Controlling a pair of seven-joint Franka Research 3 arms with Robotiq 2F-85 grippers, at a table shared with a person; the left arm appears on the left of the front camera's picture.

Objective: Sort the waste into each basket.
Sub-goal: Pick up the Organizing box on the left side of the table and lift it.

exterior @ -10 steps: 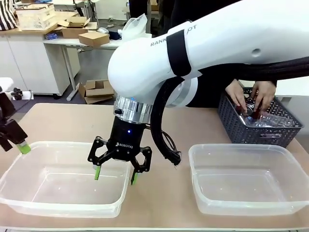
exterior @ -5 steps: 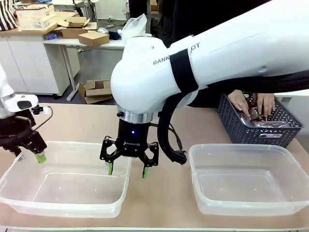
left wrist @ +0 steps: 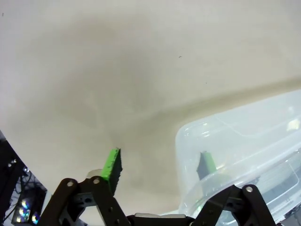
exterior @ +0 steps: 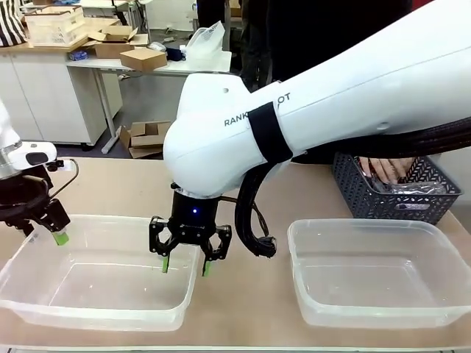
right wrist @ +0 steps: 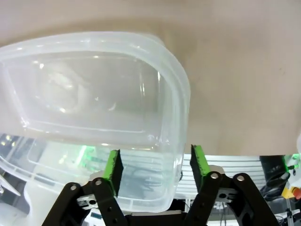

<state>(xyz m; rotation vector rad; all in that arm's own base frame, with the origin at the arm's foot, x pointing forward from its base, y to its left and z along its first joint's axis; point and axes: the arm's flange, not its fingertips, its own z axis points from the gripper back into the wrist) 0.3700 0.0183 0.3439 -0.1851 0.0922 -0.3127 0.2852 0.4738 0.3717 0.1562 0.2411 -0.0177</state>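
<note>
- Since half a second ago my right gripper (exterior: 185, 268) has slid a little left and lower, and the person's hand (exterior: 383, 168) has sunk deeper into the dark grey basket (exterior: 368, 195).
- My right jaws stand wide and empty, astride the right wall of the left tub (exterior: 29, 301) — one pad inside, one outside over the table (exterior: 250, 309).
- My left gripper (exterior: 45, 232) is also open and empty, straddling that tub's far-left corner.
- The waste (exterior: 416, 188) lies in the dark grey basket at the far right, glinting above its rim. Both the left tub and the right tub (exterior: 441, 312) hold nothing.
- As I judge it, sorting has not begun — I am only handling the tub.
- Next I must either close on the walls to shift it, or lift clear and reach far right for a piece.
</note>
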